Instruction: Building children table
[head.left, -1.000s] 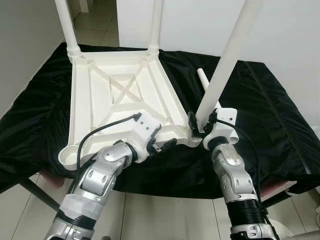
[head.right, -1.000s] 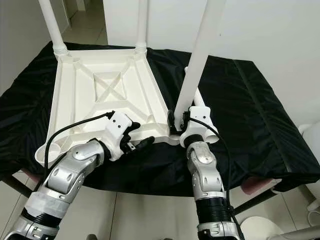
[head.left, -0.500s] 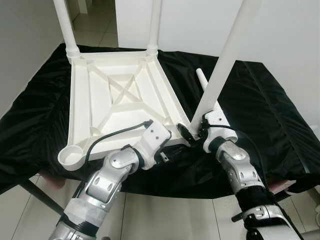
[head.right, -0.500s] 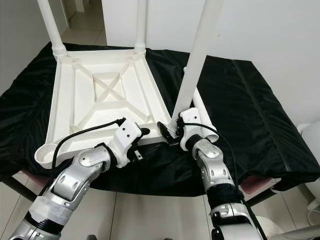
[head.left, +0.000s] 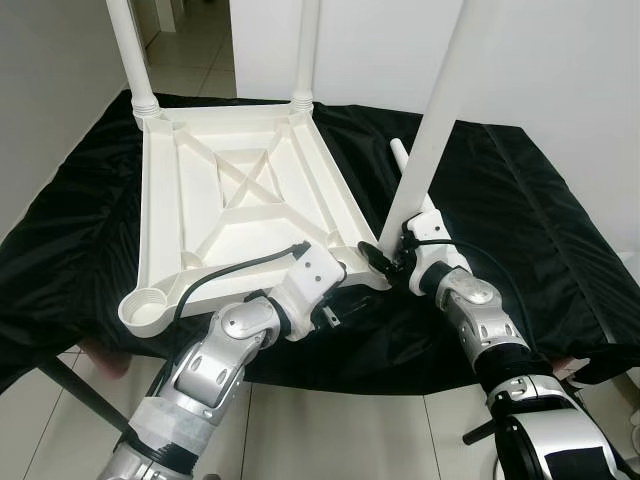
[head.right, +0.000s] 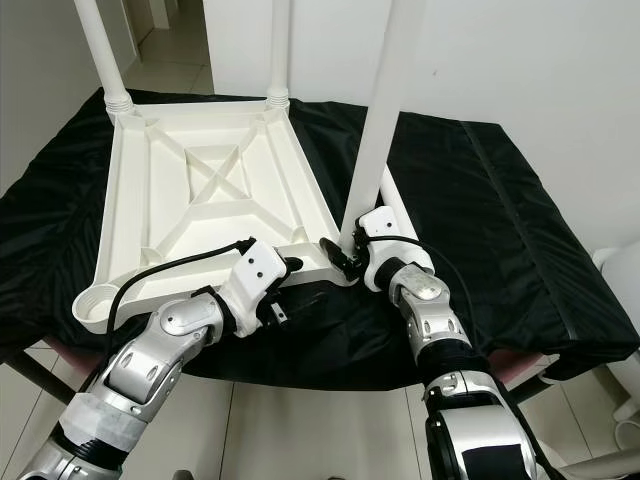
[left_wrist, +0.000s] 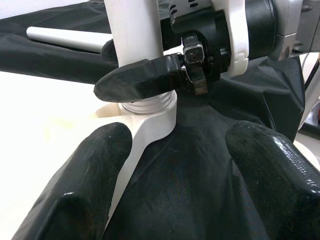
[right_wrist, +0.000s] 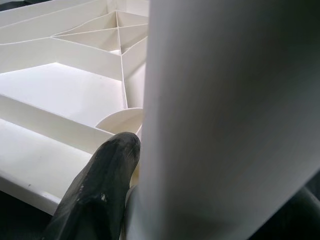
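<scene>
Gripping an upright leg (head.left: 432, 120) (base socketed): right hand (head.left: 392, 257).

No writing, label, brand mark or number can be read anywhere here, neither on the white plastic nor on the black cloth nor on the robot's arms.
</scene>
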